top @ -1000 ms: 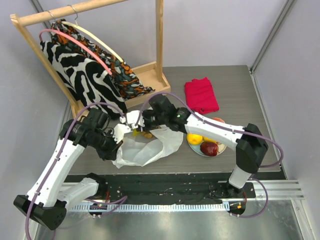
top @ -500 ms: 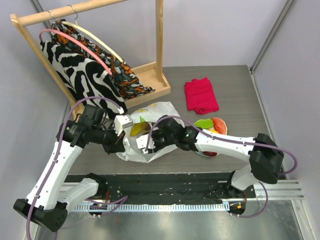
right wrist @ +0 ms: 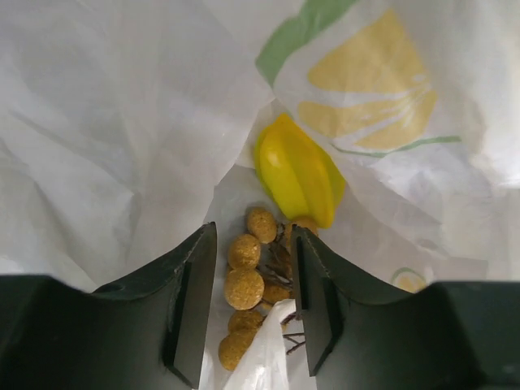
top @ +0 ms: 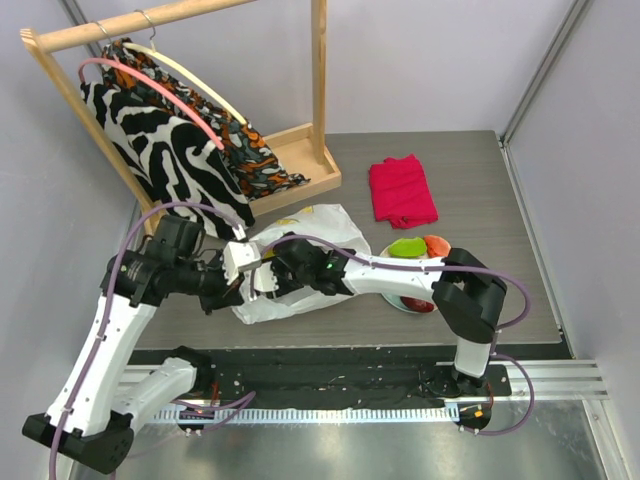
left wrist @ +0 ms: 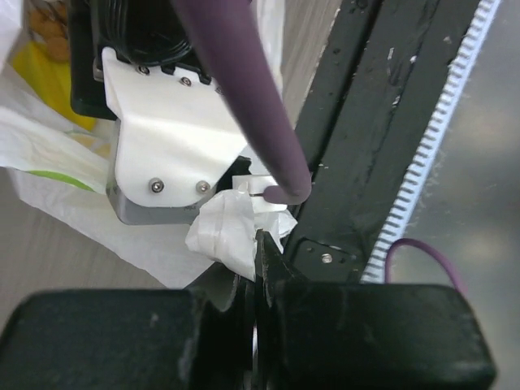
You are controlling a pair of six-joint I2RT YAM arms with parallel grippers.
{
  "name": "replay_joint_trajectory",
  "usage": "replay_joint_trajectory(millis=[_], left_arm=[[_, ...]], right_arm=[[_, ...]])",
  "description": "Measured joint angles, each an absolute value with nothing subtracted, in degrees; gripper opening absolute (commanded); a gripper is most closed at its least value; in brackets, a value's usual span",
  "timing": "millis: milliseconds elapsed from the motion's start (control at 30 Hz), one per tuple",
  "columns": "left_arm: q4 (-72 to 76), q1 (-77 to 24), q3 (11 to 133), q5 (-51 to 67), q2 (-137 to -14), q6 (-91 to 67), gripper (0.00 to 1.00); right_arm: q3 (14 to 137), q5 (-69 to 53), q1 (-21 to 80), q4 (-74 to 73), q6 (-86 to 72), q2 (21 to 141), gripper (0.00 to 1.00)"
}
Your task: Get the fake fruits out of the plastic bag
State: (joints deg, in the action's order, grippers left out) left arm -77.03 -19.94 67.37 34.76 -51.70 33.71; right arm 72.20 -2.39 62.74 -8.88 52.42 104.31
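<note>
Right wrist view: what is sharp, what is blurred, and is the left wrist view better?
Right wrist view: the brownish cluster and yellow fruit are sharp, the plastic bag evenly bright, the right pincer's fingers dark and soft. Left wrist view: the purple cable is fairly sharp, the left pincer's near finger soft; the pinched bag fold shows its creases clearly.

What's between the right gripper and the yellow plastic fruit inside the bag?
The brownish grape-like cluster, lying on the white crinkly plastic bag; right wrist view.

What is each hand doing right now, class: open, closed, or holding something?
Left hand: closed, pinching the bag.
Right hand: open inside the bag, over the grapes, holding nothing.
</note>
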Motion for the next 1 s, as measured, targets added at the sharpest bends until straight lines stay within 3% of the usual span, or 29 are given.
replay_joint_trajectory(millis=[267,800,1000], left_arm=[[-77.56,-19.94,66.32,31.57,-46.04,45.78,0.0],[-80.27,-19.46,63.44,26.37,-37.39,58.35,0.0],[-81.34,-19.31,67.51,27.46,-36.73,57.19,0.0]], right_arm=[[75.68,-1.02,64.62,-8.8,53.06,106.21,0.73],[88.09,3.84,67.44,-11.31,55.9,118.13,0.81],[95.13,5.28,68.16,-12.58,58.5,124.46,0.89]])
